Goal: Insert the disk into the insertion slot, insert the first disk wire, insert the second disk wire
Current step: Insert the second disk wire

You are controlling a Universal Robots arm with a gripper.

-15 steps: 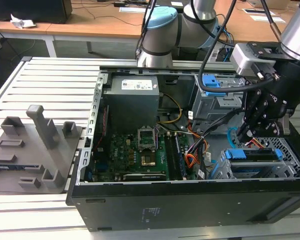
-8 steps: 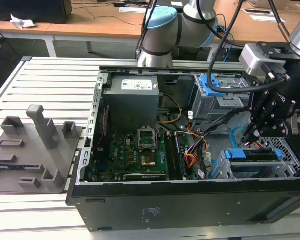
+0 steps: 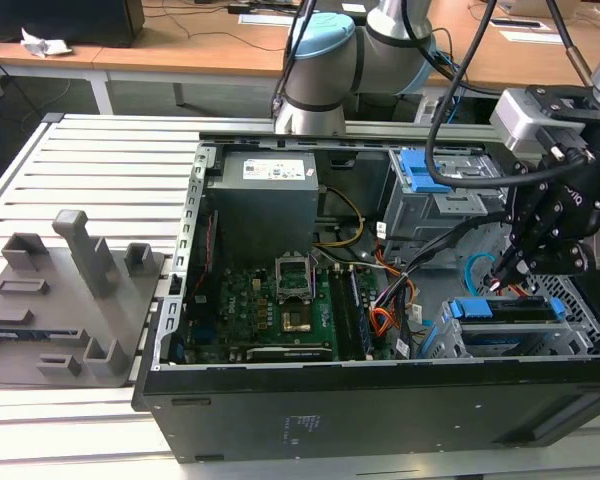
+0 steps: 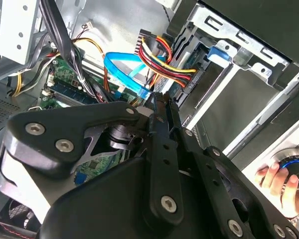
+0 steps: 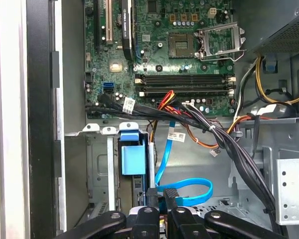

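Fingers point(image 4: 162, 119) pressed together just above the disk point(image 3: 500, 310), apparently pinching the dark plug end of the second disk wire point(image 4: 124, 67). Light blue loop of that wire curling away from the tips, beside the disk's blue carrier. First disk wire point(image 4: 164, 59) close by, red, yellow and black strands bending toward the disk's end. Disk itself seated in the insertion slot point(image 3: 580, 310). Motherboard point(image 3: 270, 300) well apart from the disk, toward the exterior view's left. Open computer case point(image 3: 380, 410) around all of it, lying on the slatted worktop point(image 3: 80, 160).
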